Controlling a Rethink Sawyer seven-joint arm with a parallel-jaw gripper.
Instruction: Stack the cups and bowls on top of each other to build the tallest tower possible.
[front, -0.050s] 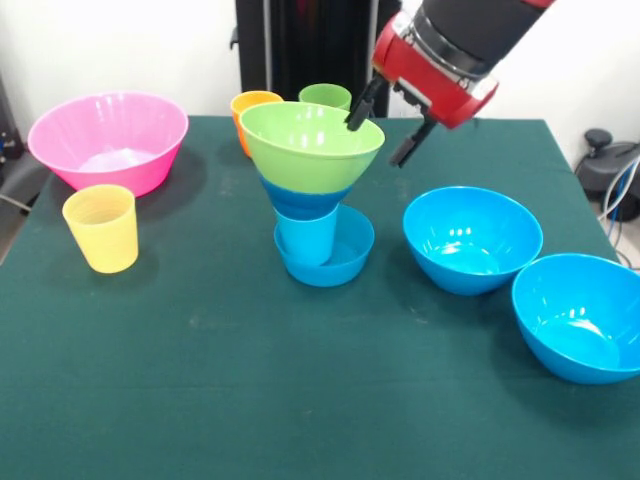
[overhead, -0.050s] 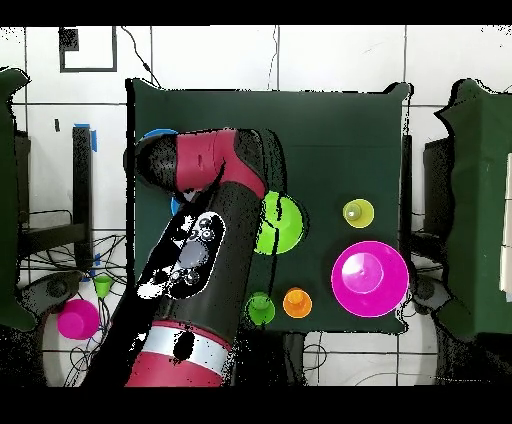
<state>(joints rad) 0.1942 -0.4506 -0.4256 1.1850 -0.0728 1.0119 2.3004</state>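
Nearest the camera, one large blue bowl (front, -0.050s: 578, 317) is sitting at the tabletop's (front, -0.050s: 250, 400) edge, with a second large blue bowl (front, -0.050s: 471, 238) touching it on the side toward the tower (front, -0.050s: 315, 190). That tower is standing mid-tabletop and serving as the landmark: a small blue bowl (front, -0.050s: 340, 262) at its base is holding the light blue cup (front, -0.050s: 307, 235), which is carrying another blue bowl (front, -0.050s: 300, 197) and, on top, the lime green bowl (front, -0.050s: 312, 145) flaring widest. Well to one side of the tower, the yellow cup (front, -0.050s: 101, 228) is standing upright, and the big pink bowl (front, -0.050s: 108, 140) is resting beyond it. Behind the tower, the orange cup (front, -0.050s: 250, 112) and green cup (front, -0.050s: 325, 97) are standing close together. The end effector (front, -0.050s: 385, 125) is hanging just at the lime bowl's rim, on the side facing the two blue bowls; its fingers are spread apart and gripping nothing, one tip at or inside the rim, the other outside it. Judging from this, the tower's vertical axis is lying beside and below the end effector, so any next pick is probably meaning a move away from the rim toward a loose piece, and a careless swing could be tipping the top-heavy column.
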